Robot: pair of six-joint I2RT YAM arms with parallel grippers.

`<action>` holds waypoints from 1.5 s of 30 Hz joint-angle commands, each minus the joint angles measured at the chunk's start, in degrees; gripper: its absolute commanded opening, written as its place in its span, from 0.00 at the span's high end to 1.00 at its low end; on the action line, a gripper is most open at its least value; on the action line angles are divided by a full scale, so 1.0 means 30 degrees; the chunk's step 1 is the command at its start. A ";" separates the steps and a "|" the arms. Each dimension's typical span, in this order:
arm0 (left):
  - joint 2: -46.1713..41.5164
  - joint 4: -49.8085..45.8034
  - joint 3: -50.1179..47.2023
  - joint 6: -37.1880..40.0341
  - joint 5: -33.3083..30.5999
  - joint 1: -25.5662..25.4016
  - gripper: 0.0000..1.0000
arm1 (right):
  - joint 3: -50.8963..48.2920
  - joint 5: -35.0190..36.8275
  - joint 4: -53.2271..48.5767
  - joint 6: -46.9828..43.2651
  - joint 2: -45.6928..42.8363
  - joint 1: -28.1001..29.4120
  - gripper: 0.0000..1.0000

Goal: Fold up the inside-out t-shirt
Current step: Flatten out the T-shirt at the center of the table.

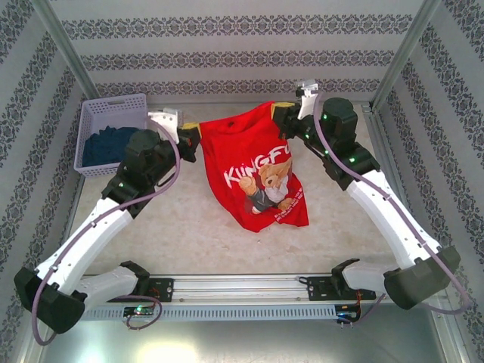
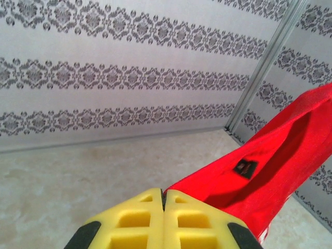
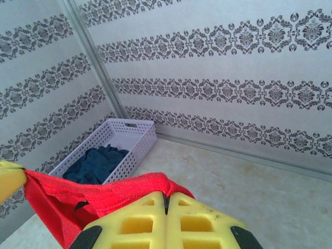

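Yellow foam left claw [image 2: 164, 199], right claw [image 3: 167, 199], pinching soft red t-shirt [image 1: 257, 151] (creased, draped)

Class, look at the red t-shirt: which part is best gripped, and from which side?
Grip the t-shirt by its upper edge, at both corners: left gripper from the left, right gripper from the right. That edge hangs stretched between them; the rest hangs down open below the grippers.

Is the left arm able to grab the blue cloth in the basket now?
Probably not. The basket with the blue cloth is open-topped and close beside that arm, but the left gripper is shut on the red t-shirt; it would have to let go first.
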 commanded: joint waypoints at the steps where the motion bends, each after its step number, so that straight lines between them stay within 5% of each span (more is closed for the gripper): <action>1: 0.0779 -0.0634 0.2735 0.0701 0.0224 0.0224 1.00 | 0.2122 0.1805 -0.0537 -0.0541 0.0116 0.0243 1.00; 6: 0.1617 -0.1647 0.6508 0.1547 0.0138 0.0220 1.00 | 0.5380 0.3110 -0.1201 -0.1063 0.0478 0.0371 1.00; 12: 0.2612 -0.4216 1.1470 0.3663 -0.0043 0.0057 1.00 | 0.8242 0.6336 -0.2342 -0.5087 0.0070 0.2109 1.00; 17: 0.5089 -0.6870 1.5783 0.4636 0.0713 -0.1681 1.00 | 1.0620 0.9698 -0.4110 -0.7403 -0.0570 0.1608 1.00; 24: 1.1501 -0.9083 2.2381 0.3052 0.2541 -0.2826 1.00 | 1.4756 0.9971 -0.6457 -0.7565 -0.0094 -0.1744 1.00; 31: 1.6571 -1.1655 2.9866 0.2925 0.1857 -0.2210 1.00 | 1.6620 0.8769 -0.7307 -0.7616 0.0034 0.0301 1.00; 36: 1.5719 -1.0862 2.6415 0.1749 0.1387 0.0239 1.00 | 1.3000 0.9471 -0.5916 -0.7569 0.0049 0.4504 1.00; 45: 1.2707 -0.5557 1.1949 0.0449 0.0356 0.4420 1.00 | 0.1833 0.8181 -0.0989 -0.0515 0.2968 0.7906 0.95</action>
